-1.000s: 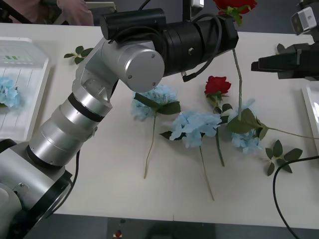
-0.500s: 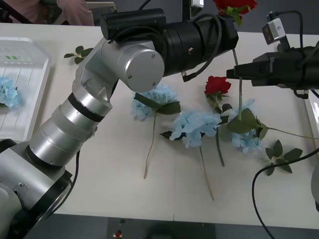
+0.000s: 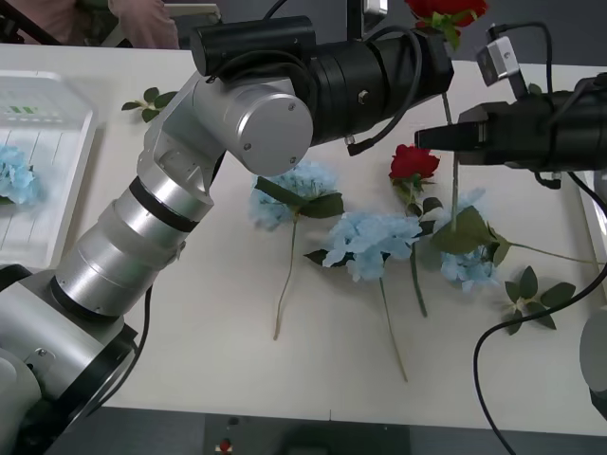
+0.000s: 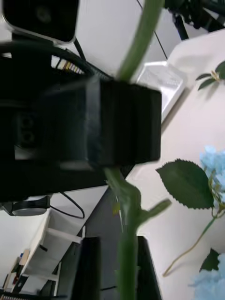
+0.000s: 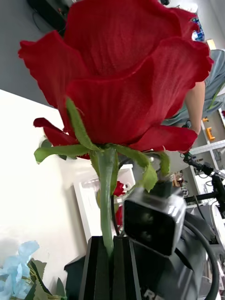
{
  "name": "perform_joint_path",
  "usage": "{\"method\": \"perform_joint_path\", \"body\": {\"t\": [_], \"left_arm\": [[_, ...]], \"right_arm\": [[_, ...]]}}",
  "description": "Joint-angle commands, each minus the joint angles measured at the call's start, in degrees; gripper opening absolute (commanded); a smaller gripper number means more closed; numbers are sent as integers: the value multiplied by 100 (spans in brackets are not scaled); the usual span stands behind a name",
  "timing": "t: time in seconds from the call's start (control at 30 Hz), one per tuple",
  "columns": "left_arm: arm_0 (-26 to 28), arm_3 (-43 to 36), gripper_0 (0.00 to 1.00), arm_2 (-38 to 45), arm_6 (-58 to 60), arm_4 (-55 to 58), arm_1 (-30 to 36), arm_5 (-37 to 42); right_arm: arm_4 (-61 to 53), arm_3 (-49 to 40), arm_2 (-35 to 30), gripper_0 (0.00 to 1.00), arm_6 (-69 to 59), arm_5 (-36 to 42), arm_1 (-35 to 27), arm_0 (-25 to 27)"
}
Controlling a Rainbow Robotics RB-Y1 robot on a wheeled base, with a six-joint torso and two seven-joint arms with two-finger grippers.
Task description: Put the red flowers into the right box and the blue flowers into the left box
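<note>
- Red rose (image 3: 446, 9) stands upright at one o'clock, my left gripper (image 5: 111, 248) pinching its stem.
- My right gripper (image 3: 429, 137) at two o'clock straddles the stem; can't tell its grip.

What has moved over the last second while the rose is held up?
The right tool swung in from the right edge toward the centre and now reaches the stem of the raised red rose, which the left tool still grips. The flowers on the table stayed put.
</note>
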Motion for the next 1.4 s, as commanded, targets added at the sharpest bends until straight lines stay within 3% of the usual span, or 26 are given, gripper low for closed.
{"method": "perform_joint_path", "body": {"t": [0.03,0.23,0.27,0.3,0.33,0.7,0.93,1.13,1.4], "left_arm": [[-180,-94,0,61,164,-46,28,-96],[-180,-94,0,61,164,-46,28,-96],[-180,-94,14,61,164,-46,28,-96],[-180,-94,68,61,164,-46,28,-96],[-180,-94,100,61,164,-46,28,-96],[-180,-94,100,61,164,-46,28,-96],[-180,-94,100,61,164,-46,28,-96],[-57,-348,100,157,243,173,1065,-324],[857,-1473,100,166,93,1641,2454,-289]], "right_arm": [[-160,-158,32,0,138,-108,-8,-99],[-239,-158,76,0,156,-231,-8,-99],[-248,-158,84,0,165,-240,-17,-99],[-248,-158,93,0,165,-249,-17,-99],[-239,-158,93,0,182,-258,-8,-99],[-274,-167,93,0,226,-223,-52,-99],[-292,-167,93,0,174,-196,-474,-55],[-283,-158,84,0,42,-407,-1168,103],[315,-158,-232,0,-327,-644,-2706,789]]}}
